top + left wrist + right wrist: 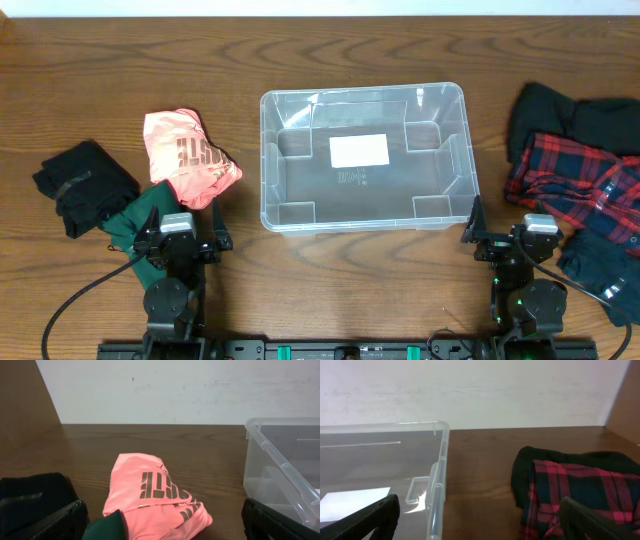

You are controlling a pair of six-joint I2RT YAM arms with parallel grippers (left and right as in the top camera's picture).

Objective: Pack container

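Clothing flanks the clear rectangular plastic container (290, 175), which sits empty and mouth-up mid-way across the brown wooden surface (330, 290), long axis running left to right. It lies ahead and inward of both arms. The right gripper (530, 238) is nearer, just beside its near right corner. The left gripper (186, 235) faces the crumpled pink printed garment (188, 155). Both sets of jaws stand wide apart, holding nothing.
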